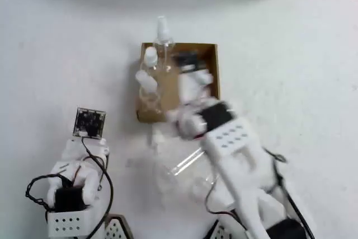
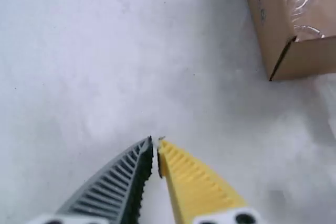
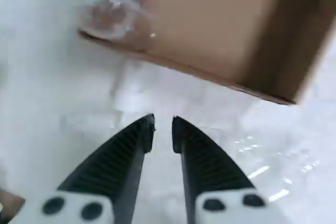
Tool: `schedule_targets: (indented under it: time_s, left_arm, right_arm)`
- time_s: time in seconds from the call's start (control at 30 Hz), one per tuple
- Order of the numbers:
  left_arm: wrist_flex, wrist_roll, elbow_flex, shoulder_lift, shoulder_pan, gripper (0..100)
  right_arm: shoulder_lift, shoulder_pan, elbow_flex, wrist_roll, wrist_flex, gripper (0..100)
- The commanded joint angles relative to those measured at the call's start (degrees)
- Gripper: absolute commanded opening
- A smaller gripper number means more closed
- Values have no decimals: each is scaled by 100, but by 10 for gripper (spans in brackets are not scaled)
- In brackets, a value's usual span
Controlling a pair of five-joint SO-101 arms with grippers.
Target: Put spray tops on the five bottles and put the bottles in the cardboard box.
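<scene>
Left fingers closed tip to tip over worktop, right fingers narrowly parted, empty, beside cardboard box, bottles at its 9 o'clock side

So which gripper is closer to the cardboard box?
Right. The right gripper hovers just outside the cardboard box, by its near wall. The left gripper sits farther off over the table.

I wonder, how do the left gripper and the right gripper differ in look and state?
The left gripper has one grey and one yellow finger; the right gripper has two black ones. The left gripper's tips meet, while the right gripper's stand slightly apart. Both are empty and point at the white table near the cardboard box.
</scene>
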Motion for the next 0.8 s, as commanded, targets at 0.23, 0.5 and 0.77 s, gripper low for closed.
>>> schedule_targets:
  time_s: [0.23,0.5,0.77]
  left_arm:
    - [26,-53,-35,-75,-31,21]
    - [26,-35,-35,-75,-4,21]
    - [18,0,-44,-75,22,21]
  right_arm:
    - [-382,1868,193,1037,1051,21]
    - [-4,1982,888,1292,136,21]
    - [57,2545,677,1284,347,22]
